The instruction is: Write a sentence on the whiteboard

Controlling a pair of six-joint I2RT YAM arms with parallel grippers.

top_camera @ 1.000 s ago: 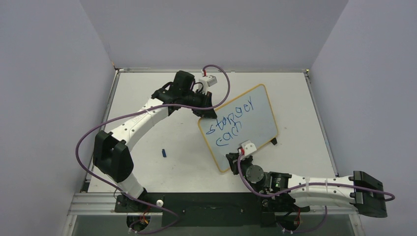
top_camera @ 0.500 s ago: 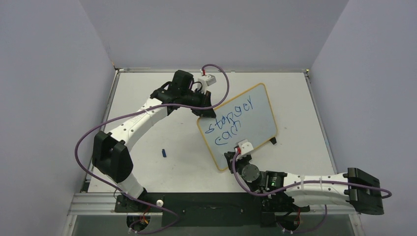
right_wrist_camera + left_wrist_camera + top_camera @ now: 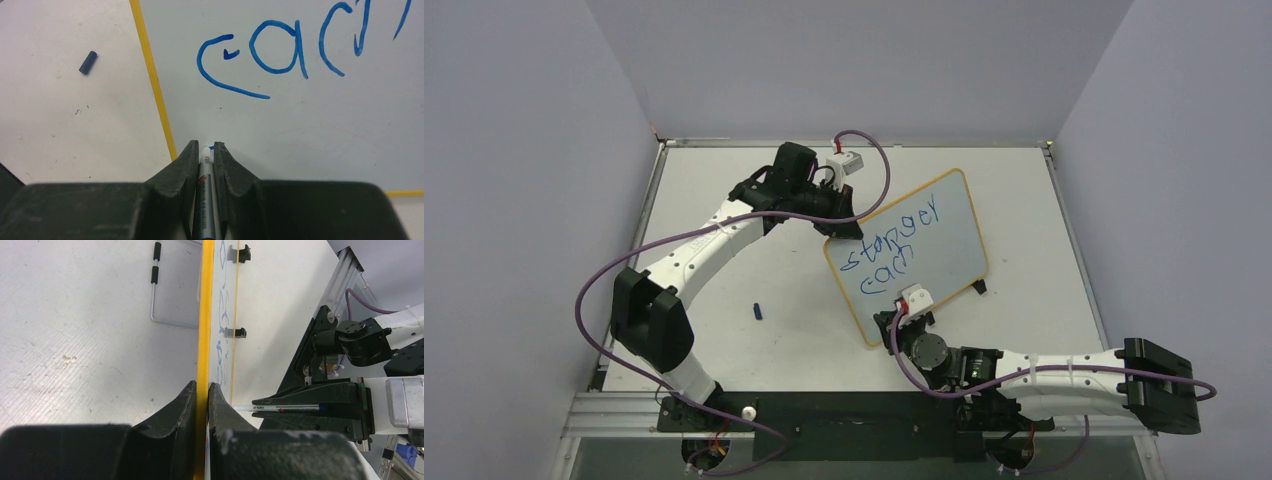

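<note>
The whiteboard stands tilted at mid table, yellow-framed, with blue words "stanger" and "cach" on it. No third line shows. My left gripper is shut on the board's upper left edge; the frame runs between its jaws. My right gripper is shut on a blue marker at the board's lower left corner. The marker tip is against the white surface below "cach", just right of the yellow frame. The marker also shows in the left wrist view.
A small blue marker cap lies on the table left of the board; it also shows in the right wrist view. The board's black feet and wire stand rest on the table. Purple cables loop off both arms.
My right gripper has moved left and slightly up along the board's lower edge with the marker. The left gripper and the board have stayed put.
</note>
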